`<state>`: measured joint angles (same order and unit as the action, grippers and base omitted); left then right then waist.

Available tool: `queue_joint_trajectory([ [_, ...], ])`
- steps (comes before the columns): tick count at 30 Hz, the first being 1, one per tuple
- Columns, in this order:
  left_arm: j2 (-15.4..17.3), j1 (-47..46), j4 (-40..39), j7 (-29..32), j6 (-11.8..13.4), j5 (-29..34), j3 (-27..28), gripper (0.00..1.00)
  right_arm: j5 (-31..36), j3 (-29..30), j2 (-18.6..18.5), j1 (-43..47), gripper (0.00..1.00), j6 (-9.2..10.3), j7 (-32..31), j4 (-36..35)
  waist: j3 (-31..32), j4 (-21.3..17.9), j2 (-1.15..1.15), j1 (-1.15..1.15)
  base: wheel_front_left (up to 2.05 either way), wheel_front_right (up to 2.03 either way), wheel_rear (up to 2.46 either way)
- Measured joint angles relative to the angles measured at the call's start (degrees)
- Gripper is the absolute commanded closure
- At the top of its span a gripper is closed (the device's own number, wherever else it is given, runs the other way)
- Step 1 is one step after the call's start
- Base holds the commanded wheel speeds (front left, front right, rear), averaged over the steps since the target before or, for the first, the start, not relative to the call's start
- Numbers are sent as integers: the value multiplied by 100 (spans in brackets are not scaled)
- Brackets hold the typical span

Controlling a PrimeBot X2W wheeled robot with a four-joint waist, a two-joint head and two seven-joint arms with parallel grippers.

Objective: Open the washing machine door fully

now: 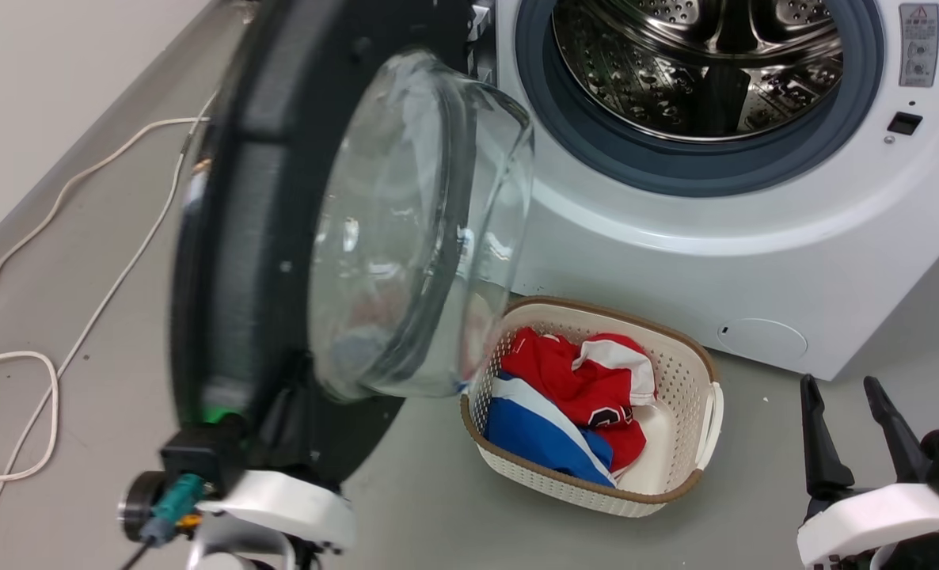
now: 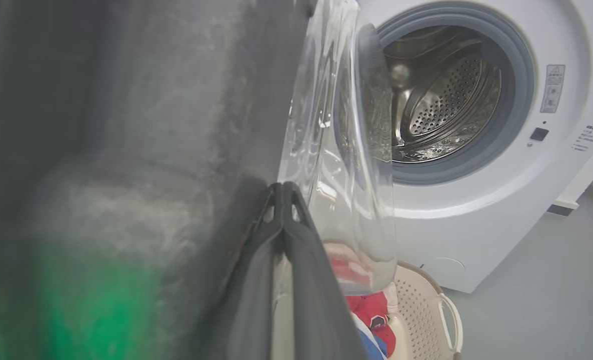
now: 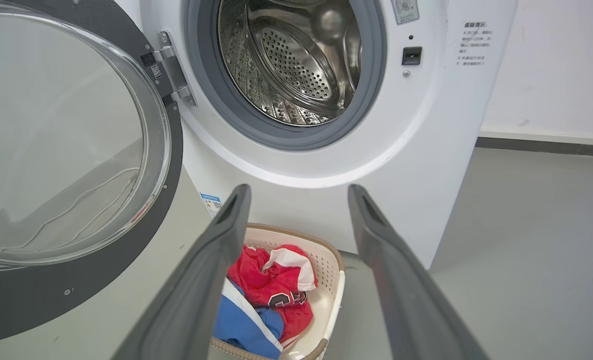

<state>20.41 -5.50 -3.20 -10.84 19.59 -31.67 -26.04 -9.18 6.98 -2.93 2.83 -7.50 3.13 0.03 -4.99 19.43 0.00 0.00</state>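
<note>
The washing machine door (image 1: 240, 237) stands swung out to the left of the white machine (image 1: 675, 261), with its clear glass bowl (image 1: 414, 222) bulging toward the basket. The steel drum (image 1: 699, 63) lies exposed inside its grey ring. My left gripper (image 2: 282, 187) is shut, fingertips together, lying along the door's dark inner face (image 2: 126, 125) right beside the glass bowl (image 2: 346, 165). Its white wrist (image 1: 279, 499) sits under the door's lower edge. My right gripper (image 1: 849, 392) is open and empty at the lower right, apart from the door (image 3: 76, 285).
A cream basket (image 1: 707, 372) holding red, white and blue clothes stands on the grey floor in front of the machine, just right of the door. White cables (image 1: 42, 372) trail over the floor at the left by the wall.
</note>
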Motion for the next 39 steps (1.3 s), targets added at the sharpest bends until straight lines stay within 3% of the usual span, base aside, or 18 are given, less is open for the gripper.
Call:
queue_joint_trajectory([
  [8, 307, -185, 698, -252, -204, -460, 842, 100, 80, 2, 1, -97, 0, 0, -97, -201, -223, -146, 0, 0, 0, 0, 0],
  [22, 552, -718, 2001, -405, -867, -945, 1992, 100, 235, 41, 0, -319, 0, 0, -264, -453, -761, -389, 0, 0, 0, 0, 0],
  [29, 485, -976, 2442, -407, -1098, -710, 2694, 100, 282, 31, 0, -416, 0, 0, -291, -467, -897, -448, 0, 0, 0, 0, 0],
  [39, 168, -996, 2733, -407, -1489, -110, 3268, 100, 267, -3, 0, -431, 0, 0, -264, -361, -746, -458, 0, 0, 0, 0, 0],
])
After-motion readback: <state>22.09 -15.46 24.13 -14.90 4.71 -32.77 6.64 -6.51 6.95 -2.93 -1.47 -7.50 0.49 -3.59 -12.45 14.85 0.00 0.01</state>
